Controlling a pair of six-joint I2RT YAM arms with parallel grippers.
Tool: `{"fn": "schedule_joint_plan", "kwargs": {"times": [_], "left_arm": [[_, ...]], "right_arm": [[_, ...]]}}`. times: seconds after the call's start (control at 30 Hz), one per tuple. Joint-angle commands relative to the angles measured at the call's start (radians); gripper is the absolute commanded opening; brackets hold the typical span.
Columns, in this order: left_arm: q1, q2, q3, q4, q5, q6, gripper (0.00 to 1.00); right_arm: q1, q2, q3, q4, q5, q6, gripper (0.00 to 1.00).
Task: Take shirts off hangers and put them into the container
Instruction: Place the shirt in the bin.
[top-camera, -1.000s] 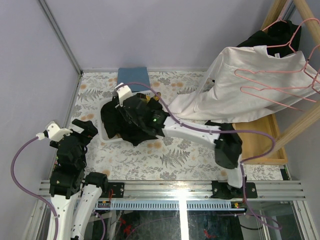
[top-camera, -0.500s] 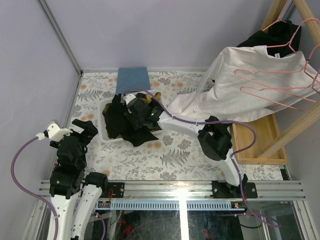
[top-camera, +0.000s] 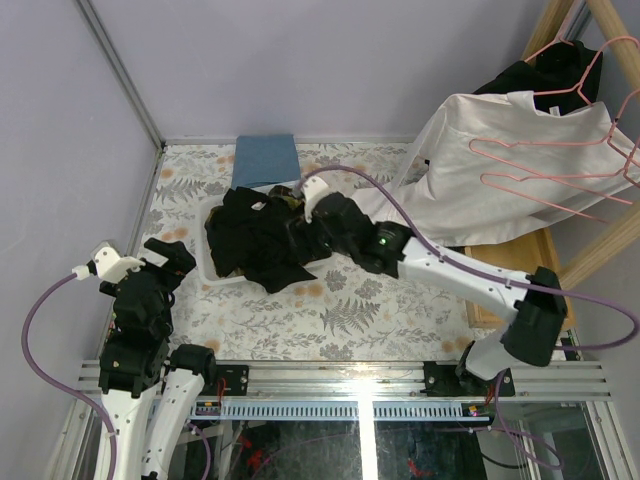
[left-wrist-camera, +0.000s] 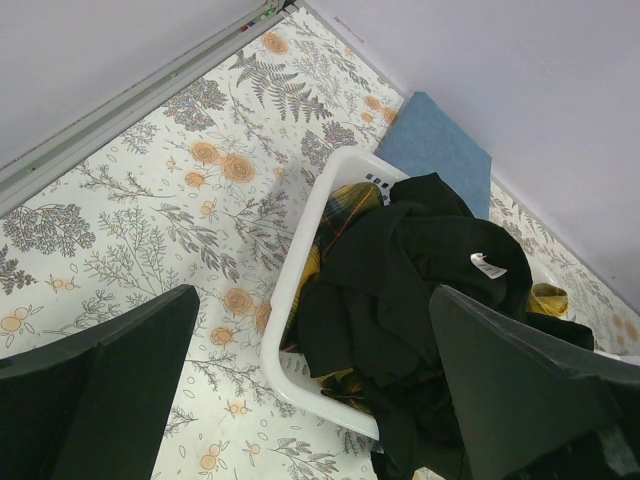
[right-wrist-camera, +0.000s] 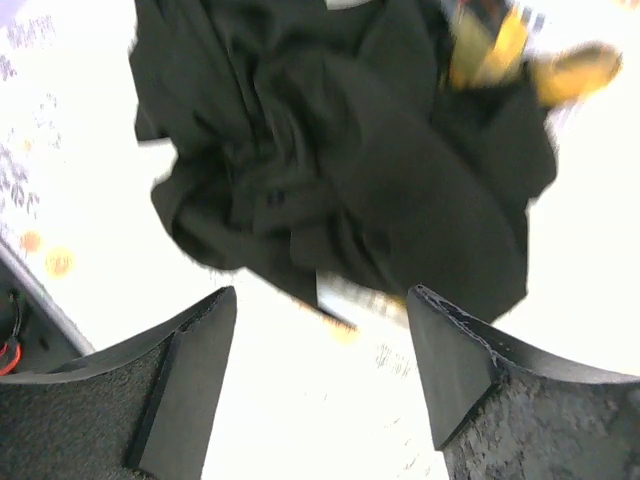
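Jaws spread and empty, the right gripper (right-wrist-camera: 318, 330) hovers over crumpled black shirts (top-camera: 250, 245) in the shallow white perforated plastic basket (left-wrist-camera: 297, 270); the hanging white long-sleeved shirt (top-camera: 480, 170) lies well off to its right, among thin pink wire hangers (top-camera: 560, 165).

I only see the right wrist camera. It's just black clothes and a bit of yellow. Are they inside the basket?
Observer: Yes. The black shirts are piled in the white container and spill over its near edge.
Kid: Is any shirt left to do?
Observer: A white shirt hangs at the right, among pink hangers.
Kid: Where's the other arm?
Observer: The left gripper is at the left with its jaws open, apart from the container.
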Motion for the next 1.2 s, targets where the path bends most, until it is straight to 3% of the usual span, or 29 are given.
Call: {"fn": "schedule_joint_plan", "kwargs": {"times": [0.0, 0.23, 0.4, 0.73, 0.8, 0.93, 1.1, 1.17], "left_arm": [[0.005, 0.003, 0.007, 0.020, 0.005, 0.013, 1.00], [0.005, 0.006, 0.005, 0.020, 0.008, 0.014, 1.00], [0.005, 0.009, 0.005, 0.020, 0.007, 0.014, 1.00], [0.005, 0.013, 0.006, 0.018, 0.005, 0.014, 1.00], [0.005, 0.013, 0.006, 0.019, 0.005, 0.014, 1.00], [0.005, 0.014, 0.006, 0.018, 0.006, 0.014, 1.00], [0.005, 0.012, 0.005, 0.019, 0.008, 0.016, 1.00], [0.005, 0.012, 0.005, 0.019, 0.009, 0.016, 1.00]], "right_arm": [[-0.003, -0.122, -0.260, 0.122, -0.063, 0.175, 0.75], [0.035, -0.169, -0.502, 0.318, -0.062, 0.349, 0.75], [0.039, -0.102, -0.561, 0.482, -0.040, 0.326, 0.85], [0.040, 0.034, -0.600, 0.769, -0.009, 0.283, 0.84], [0.042, 0.040, -0.597, 0.788, -0.018, 0.271, 0.78], [0.045, 0.049, -0.588, 0.777, -0.033, 0.279, 0.51], [0.045, 0.043, -0.582, 0.756, -0.023, 0.280, 0.26], [0.045, 0.035, -0.566, 0.726, -0.045, 0.277, 0.10]]}}
